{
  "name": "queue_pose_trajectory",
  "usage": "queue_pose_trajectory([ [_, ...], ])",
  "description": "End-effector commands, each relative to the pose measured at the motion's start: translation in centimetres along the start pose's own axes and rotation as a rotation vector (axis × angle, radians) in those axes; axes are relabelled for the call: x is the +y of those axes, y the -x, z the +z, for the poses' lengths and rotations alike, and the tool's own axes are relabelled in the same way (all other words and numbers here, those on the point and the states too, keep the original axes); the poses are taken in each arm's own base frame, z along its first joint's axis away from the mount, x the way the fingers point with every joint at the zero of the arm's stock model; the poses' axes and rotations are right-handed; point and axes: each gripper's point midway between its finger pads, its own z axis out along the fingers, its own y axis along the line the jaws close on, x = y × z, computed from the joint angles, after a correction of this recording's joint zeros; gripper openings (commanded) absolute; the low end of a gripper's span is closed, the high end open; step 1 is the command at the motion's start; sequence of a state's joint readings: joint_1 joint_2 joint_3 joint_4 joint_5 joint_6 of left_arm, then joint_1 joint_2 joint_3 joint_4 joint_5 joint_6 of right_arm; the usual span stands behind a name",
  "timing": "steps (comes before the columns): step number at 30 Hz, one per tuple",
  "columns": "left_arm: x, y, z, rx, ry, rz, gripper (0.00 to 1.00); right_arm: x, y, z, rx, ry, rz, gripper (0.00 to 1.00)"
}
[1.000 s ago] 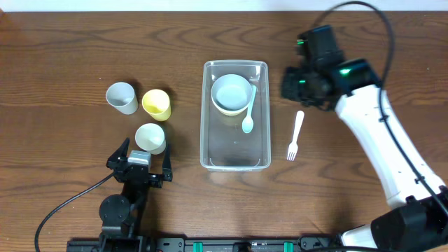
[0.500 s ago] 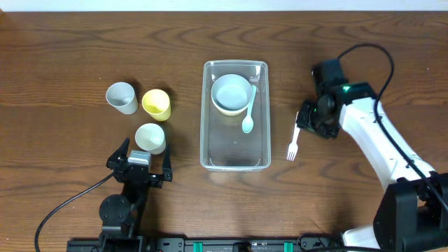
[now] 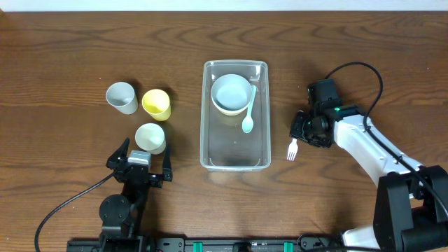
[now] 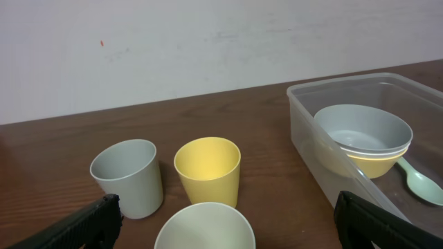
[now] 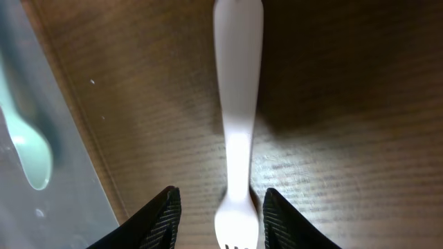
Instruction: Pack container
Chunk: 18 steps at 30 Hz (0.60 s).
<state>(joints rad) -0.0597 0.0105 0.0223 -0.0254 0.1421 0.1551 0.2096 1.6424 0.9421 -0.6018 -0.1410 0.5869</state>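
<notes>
Right claw (image 5: 221,216) lowered astride slim white plastic fork (image 5: 237,83), jaws parted | left claw (image 3: 145,152) agape

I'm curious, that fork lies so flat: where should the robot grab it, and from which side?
The fork lies flat on the table, so only its thin edges offer a pinch. Probably best to take the narrow neck just above the tines, coming straight down from above and squeezing across its width.
</notes>
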Motion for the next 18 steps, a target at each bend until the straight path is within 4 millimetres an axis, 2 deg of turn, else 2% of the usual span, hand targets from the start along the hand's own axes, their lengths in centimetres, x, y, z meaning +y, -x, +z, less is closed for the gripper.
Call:
queue_pose_trajectory([
  [1,-0.1,-1.6,0.1,0.047,-0.006,0.000,0.98,0.0,-0.9,0.4,0.015,0.001,-0.035,0.41],
  [7,-0.1,-1.6,0.1,0.047,-0.006,0.000,0.98,-1.8,-1.2,1.3,-0.013,-0.062,-0.048,0.41],
  [11,-0.1,-1.6,0.1,0.047,-0.006,0.000,0.98,-1.2,-0.1,2.0,-0.080,-0.022,-0.148,0.42],
  [18,-0.1,-1.6,0.1,0.047,-0.006,0.000,0.98,-0.8,1.6,2.2,-0.166,-0.013,-0.169,0.41],
])
